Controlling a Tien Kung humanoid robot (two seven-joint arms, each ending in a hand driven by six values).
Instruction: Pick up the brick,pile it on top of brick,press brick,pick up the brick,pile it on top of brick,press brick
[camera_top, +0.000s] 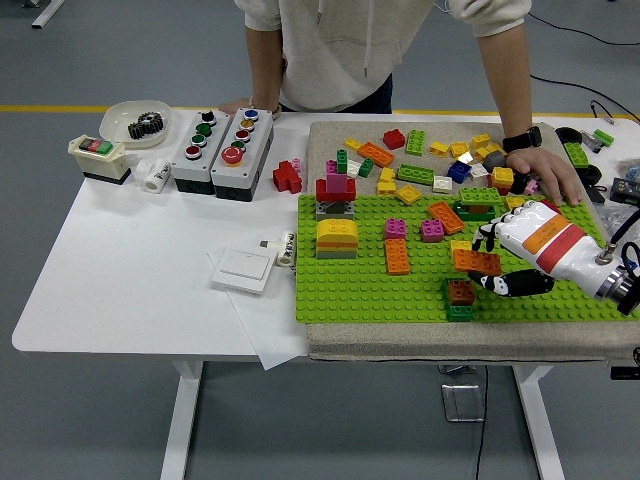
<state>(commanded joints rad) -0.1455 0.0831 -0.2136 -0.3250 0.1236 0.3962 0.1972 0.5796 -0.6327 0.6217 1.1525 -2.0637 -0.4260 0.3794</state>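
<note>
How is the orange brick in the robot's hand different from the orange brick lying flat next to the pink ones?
The held brick is off the baseplate, gripped by the right hand; the flat brick sits on the baseplate with nothing touching it. The held brick runs left to right in the picture; the flat brick runs from far to near. The held brick hangs just above the brown brick; the flat brick lies just in front of the left pink brick. Both are orange, long and studded.

A white table (130, 290) on white legs stands on a grey floor (100, 50) — a yellow line (60, 108) crosses it at 10 o'clock.
</note>
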